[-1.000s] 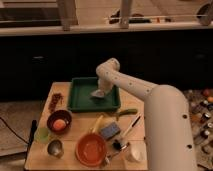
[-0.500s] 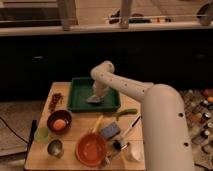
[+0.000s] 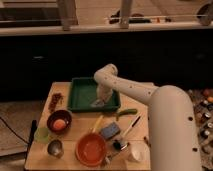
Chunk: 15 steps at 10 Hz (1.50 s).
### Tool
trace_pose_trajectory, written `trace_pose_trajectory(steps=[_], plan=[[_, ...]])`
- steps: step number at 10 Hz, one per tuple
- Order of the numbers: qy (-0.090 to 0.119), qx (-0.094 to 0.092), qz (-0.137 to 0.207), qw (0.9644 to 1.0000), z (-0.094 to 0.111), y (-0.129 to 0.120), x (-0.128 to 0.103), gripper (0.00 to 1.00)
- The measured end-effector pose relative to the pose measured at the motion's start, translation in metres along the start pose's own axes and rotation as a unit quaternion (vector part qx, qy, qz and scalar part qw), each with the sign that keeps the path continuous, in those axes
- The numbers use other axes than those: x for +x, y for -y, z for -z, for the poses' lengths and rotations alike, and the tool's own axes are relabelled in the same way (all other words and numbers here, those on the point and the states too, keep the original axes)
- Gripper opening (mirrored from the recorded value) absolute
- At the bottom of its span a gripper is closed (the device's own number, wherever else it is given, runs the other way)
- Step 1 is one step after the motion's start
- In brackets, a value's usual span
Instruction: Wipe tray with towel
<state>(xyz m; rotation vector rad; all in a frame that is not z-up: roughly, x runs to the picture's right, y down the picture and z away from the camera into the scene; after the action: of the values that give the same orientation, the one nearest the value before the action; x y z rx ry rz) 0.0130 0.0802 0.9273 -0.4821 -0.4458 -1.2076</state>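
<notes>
The gripper (image 3: 102,94) is down inside the green tray (image 3: 80,97), on the pale towel (image 3: 97,103) near one end, grip impossible to tell, with the bare floor stretching lengthwise away toward the opposite end.

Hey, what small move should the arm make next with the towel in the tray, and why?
Probably slide the gripper leftward across the tray, with the towel pressed down. The gripper is inside the tray, on the towel near the right end, and most of the bare green floor lies to its left.
</notes>
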Motion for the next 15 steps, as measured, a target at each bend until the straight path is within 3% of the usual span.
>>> trace_pose_trajectory(steps=[4, 7, 9, 11, 15], plan=[[-0.023, -0.009, -0.031, 0.9992, 0.008, -0.010, 0.031, 0.00], [-0.035, -0.003, -0.026, 0.9990, 0.010, 0.011, 0.051, 0.00], [-0.035, 0.000, -0.012, 0.9993, 0.009, 0.023, 0.051, 0.00], [-0.025, 0.011, 0.022, 0.9994, 0.005, 0.048, 0.038, 0.00], [-0.004, 0.019, 0.064, 0.9978, 0.000, 0.054, 0.012, 0.00]])
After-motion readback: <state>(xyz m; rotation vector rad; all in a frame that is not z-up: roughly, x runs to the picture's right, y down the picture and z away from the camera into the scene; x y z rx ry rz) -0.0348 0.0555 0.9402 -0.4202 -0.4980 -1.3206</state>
